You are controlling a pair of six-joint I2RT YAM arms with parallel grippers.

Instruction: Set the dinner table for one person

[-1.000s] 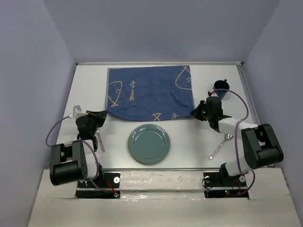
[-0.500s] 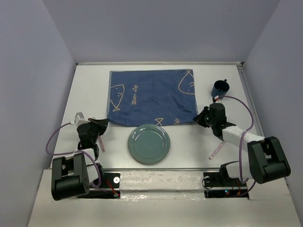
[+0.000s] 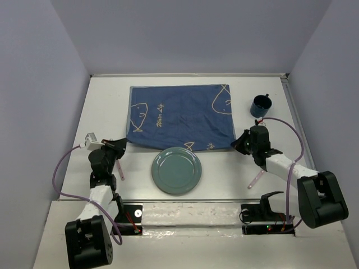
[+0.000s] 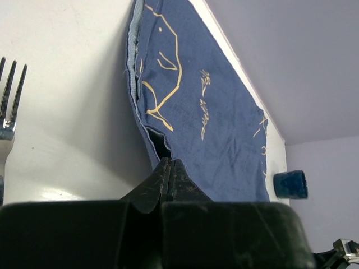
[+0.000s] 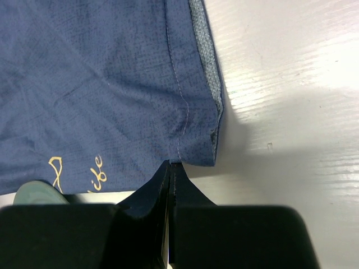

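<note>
The dark blue cloth (image 3: 179,115) with pale fish outlines lies flat on the white dinner table (image 3: 101,106). My left gripper (image 3: 119,144) is shut on its near left corner, and the left wrist view shows the cloth (image 4: 213,112) running up to my closed left gripper (image 4: 168,163). My right gripper (image 3: 240,142) is shut on the near right corner, and the right wrist view shows the cloth (image 5: 101,84) meeting my closed right gripper (image 5: 170,165). A green plate (image 3: 176,170) sits near the front, its far rim at the cloth's near edge.
A dark blue mug (image 3: 261,105) stands at the right beyond the cloth. A fork (image 3: 119,168) lies by the left arm, also in the left wrist view (image 4: 8,112). A spoon (image 3: 255,179) lies by the right arm. Grey walls enclose the table on three sides.
Both grippers have drawn back toward the near edge with the cloth's corners. The cloth has slid nearer and flattened, and its near edge now reaches the plate.
</note>
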